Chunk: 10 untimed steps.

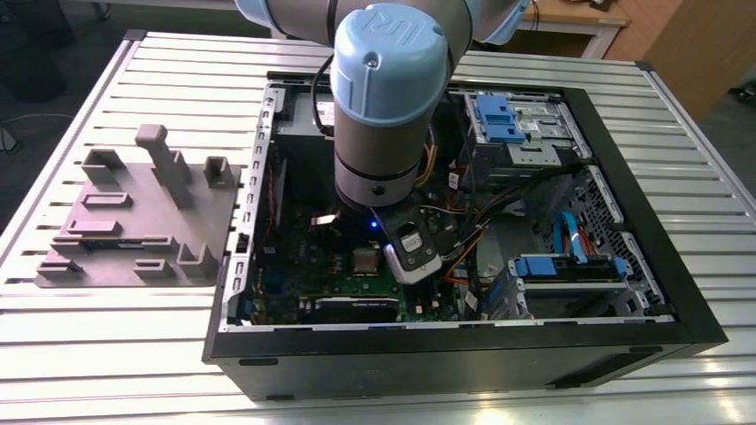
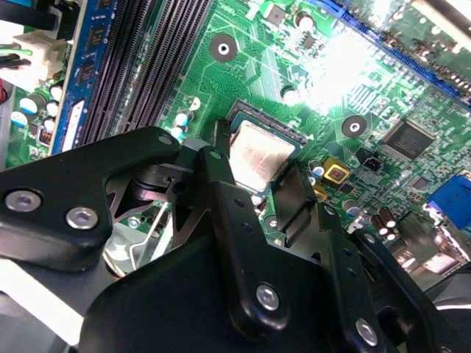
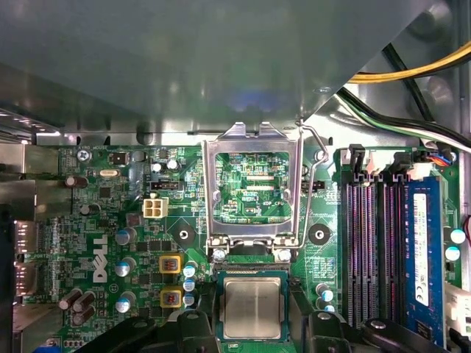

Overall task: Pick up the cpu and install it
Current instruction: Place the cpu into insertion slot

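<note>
The gripper [image 2: 259, 176] stands directly over the cpu [image 2: 254, 158], its black fingers [image 2: 221, 193] apart on either side of the chip; whether they touch it cannot be told. The cpu [image 3: 252, 307], a flat square with a silver-grey metal top, lies in its socket on the green motherboard [image 3: 110, 220]. The first wrist view shows the hinged socket frame [image 3: 252, 187] swung open beside it, while the exterior view shows the arm [image 1: 384, 106] reaching down into the open computer case [image 1: 473, 341].
</note>
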Each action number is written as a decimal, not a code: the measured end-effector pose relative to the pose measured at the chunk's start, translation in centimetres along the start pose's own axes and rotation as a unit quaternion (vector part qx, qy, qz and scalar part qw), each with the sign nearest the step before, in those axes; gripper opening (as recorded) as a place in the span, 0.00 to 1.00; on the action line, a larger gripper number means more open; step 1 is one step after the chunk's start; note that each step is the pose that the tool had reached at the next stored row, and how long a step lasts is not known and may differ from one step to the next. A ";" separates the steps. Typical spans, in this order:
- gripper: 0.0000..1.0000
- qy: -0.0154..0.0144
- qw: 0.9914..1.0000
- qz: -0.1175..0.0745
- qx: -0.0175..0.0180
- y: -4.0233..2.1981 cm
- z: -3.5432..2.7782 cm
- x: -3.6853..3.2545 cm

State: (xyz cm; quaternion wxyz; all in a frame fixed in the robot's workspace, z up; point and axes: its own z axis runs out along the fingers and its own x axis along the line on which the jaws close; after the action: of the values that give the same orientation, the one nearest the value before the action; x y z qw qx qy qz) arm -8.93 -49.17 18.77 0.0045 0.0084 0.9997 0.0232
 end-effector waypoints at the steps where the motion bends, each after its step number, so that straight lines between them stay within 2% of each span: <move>1: 0.47 0.000 1.000 0.000 0.000 0.00 0.00 0.00; 6: 0.47 0.000 1.000 0.001 0.000 0.01 0.01 -0.01; 7: 0.48 0.000 1.000 0.001 0.000 0.01 0.02 -0.01; 8: 0.54 0.000 1.000 0.001 0.000 0.01 0.02 -0.01; 10: 0.54 0.000 1.000 0.001 0.000 0.00 0.02 0.00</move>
State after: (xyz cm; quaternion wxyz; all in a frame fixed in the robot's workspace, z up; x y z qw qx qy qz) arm -8.93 -49.17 18.75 0.0046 0.0097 0.9997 0.0233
